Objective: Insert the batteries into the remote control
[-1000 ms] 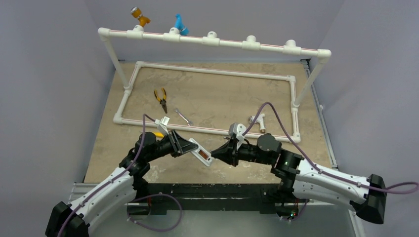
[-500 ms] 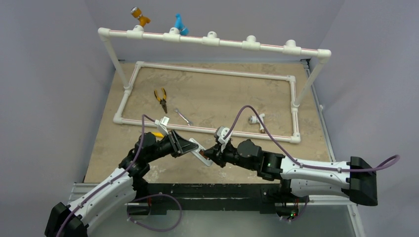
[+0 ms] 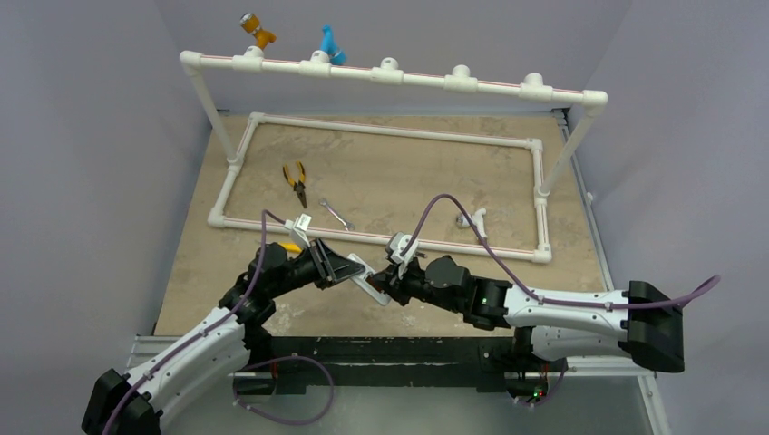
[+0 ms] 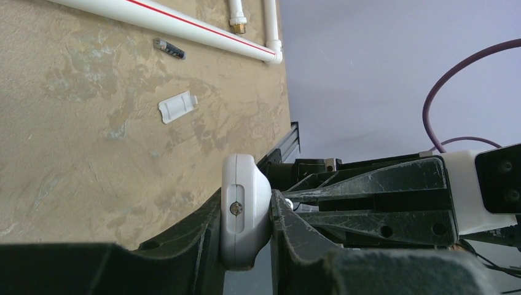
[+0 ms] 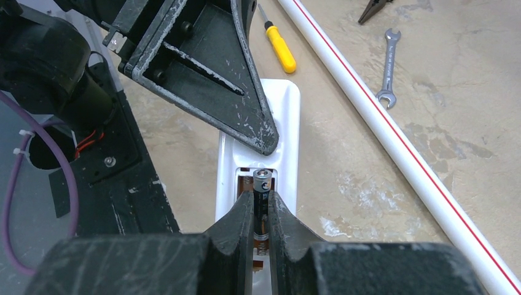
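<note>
The left gripper [image 4: 246,243] is clamped across the remote [image 4: 241,203], holding it in the air near the table's [image 4: 74,135] front edge, open compartment turned toward the right gripper [image 5: 261,209]. That gripper's fingers are nearly together, pinching a battery [image 5: 261,183] that lies lengthwise at the compartment mouth. I cannot tell whether it is seated. The second battery [image 4: 169,48] lies on the table beside the white pipe [image 4: 184,31], with the cover [image 4: 177,107] near it.

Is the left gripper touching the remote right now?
Touching. The left wrist view shows the remote edge-on between the fingers of the left gripper, both pressed against its sides with no gap.
</note>
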